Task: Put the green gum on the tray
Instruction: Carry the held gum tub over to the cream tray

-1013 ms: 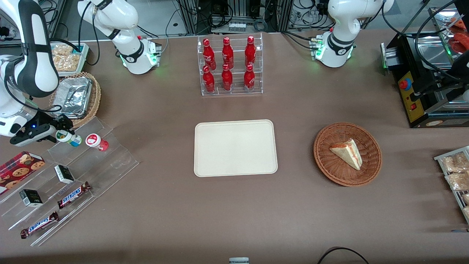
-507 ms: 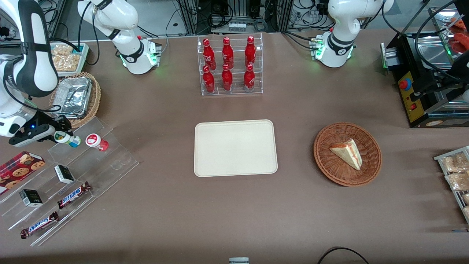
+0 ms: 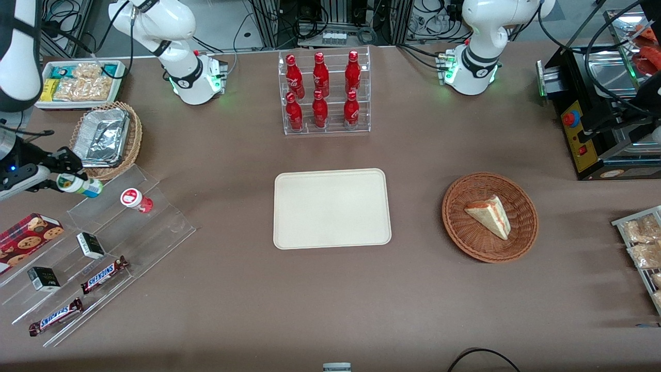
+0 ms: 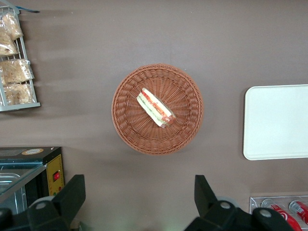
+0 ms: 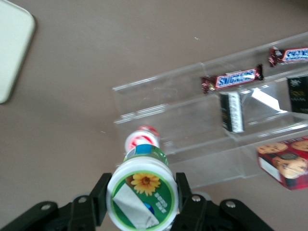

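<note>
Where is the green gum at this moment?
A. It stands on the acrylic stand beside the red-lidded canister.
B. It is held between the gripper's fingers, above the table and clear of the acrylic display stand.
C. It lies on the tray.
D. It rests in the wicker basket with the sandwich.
B: the gripper is shut on the green gum, lifted near the foil basket, while the tray holds nothing.

Green gum (image 5: 142,201) in claw (image 5: 140,202)

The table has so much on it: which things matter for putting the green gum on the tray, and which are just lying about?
In the job: green gum, gripped in the hand above the clear rack's top step; tray.

Lying about: red gum, Snickers bars, cola bottles, sandwich basket, foil basket.
</note>
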Tool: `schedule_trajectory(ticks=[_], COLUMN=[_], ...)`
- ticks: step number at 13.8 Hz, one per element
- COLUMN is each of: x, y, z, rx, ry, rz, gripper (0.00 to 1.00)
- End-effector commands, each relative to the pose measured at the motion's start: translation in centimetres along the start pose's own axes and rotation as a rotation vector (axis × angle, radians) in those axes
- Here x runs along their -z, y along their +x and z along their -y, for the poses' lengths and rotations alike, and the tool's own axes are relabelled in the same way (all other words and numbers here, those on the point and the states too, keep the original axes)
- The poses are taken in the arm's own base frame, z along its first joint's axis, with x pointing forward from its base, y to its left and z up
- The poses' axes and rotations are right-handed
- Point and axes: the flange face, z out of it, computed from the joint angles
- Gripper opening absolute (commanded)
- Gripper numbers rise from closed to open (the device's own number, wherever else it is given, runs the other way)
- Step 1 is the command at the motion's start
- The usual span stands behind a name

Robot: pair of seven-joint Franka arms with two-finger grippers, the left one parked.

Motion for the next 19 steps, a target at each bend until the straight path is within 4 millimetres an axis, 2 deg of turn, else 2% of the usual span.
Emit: schedule_trajectory(ticks=[1,6,8,13,16,17,19], x=[2.6,1.4,-0.5,-5.2,-9.4,-10.5,-11.3], y=[3.6,8.4,11.0,15.7,18.4,19.1,19.4], z=[5.3,16.5,22.1,29.9,34.5,35.9,39.5], rx=[-0.051,-0.154,-0.225,-0.312,-0.311,-0.314,-0.339], ry=[0.024,0.021,0.006,-0.006,-0.008,-0.009,-0.001], rz=[0.025,0.049,0.059,0.051,0.031,0.027,-0.002], gripper=[0.0,0.0,0.0,0.0,0.0,0.0,0.0])
